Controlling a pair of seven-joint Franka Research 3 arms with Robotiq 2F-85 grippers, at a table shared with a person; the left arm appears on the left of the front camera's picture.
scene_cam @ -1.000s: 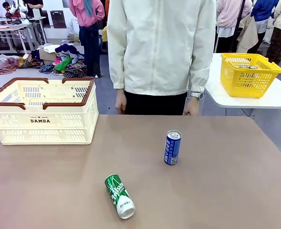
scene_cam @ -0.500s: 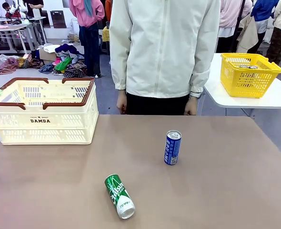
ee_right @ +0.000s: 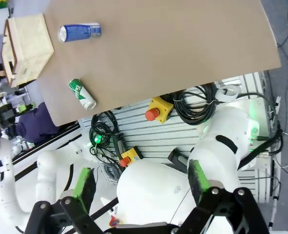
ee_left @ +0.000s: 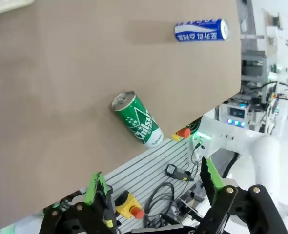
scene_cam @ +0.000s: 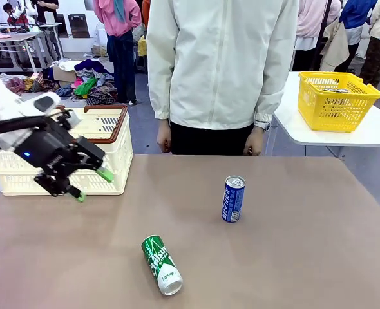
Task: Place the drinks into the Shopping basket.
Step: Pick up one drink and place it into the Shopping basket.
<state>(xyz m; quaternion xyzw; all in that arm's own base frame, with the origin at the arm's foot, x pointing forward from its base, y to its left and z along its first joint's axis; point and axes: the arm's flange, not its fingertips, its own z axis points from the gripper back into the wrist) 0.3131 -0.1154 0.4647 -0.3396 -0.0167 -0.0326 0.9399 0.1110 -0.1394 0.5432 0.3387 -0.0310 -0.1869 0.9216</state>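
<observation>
Left pincer (scene_cam: 92, 185) hangs over the worktop's (scene_cam: 293, 244) left side, on the robot's side of the basket (scene_cam: 120, 158). Its jaws are spread wide and there is nothing between them. From the front, its black body and the white arm cover part of the basket's front wall. I cannot tell whether it touches the basket. Its fingers slant down and toward the middle of the worktop.

Right pincer (ee_right: 140, 181) is also spread wide and empty. Its own camera looks from well off the worktop, over the robot's white base and some cables, with the near edge of the worktop beyond them.

The green can (scene_cam: 161, 264) lies on its side near the robot's edge of the worktop, a little left of centre, with one silver end turned toward the front camera. In the left wrist view it lies ahead of the fingers, apart from them.

The blue can (scene_cam: 233, 199) stands upright near the middle of the worktop, to the right of the green can and farther from the robot. The two cans are apart, and both are well away from the basket.

The basket sits at the far left corner of the worktop. Its brown rim shows above the arm.

A person (scene_cam: 222, 64) in a pale jacket stands at the far edge with both hands down by the sides, off the worktop. A yellow basket (scene_cam: 335, 100) sits on a white table behind, to the right.
</observation>
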